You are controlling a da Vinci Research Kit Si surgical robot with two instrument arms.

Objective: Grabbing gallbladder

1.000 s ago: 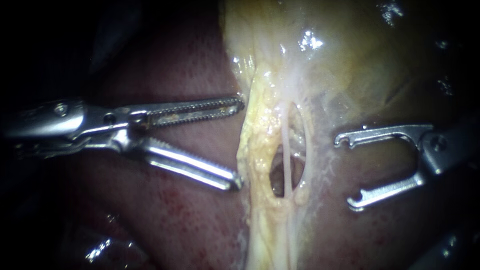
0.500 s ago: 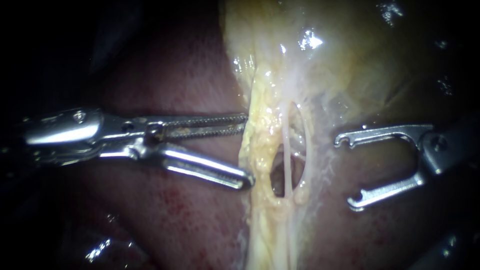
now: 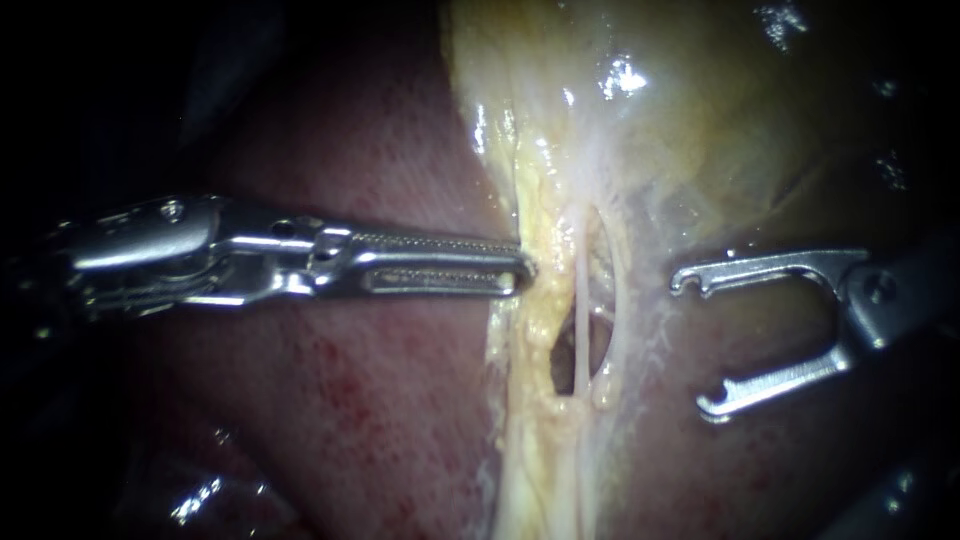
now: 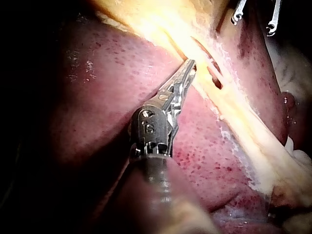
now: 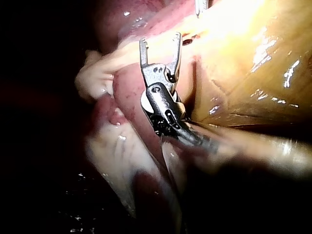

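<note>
The slim silver left instrument (image 3: pixel 524 272) has its toothed jaws clenched on the fatty yellow edge of the glistening yellow-tan gallbladder (image 3: pixel 700 120) (only the very tips bite). The gallbladder fills the endoscope view's upper right and tapers down between both instruments, over the mottled dark red liver (image 3: pixel 380 400). The silver right instrument (image 3: pixel 696 345) hangs nearby, its hooked jaws spread wide and gripping nothing.

Carrying surface: liver (image 3: pixel 380 420), dark red, speckled and wet, spread under and to both sides of the left instrument's (image 3: pixel 527 270) jaws.
Lying on it:
- Pale yellow tissue band (image 3: pixel 520 340), meeting the tips of those jaws.
- Thin tube (image 3: pixel 578 300), just beyond the tips.
- Glossy yellowish sheet farther ahead, probably the gallbladder (image 3: pixel 700 120).
</note>
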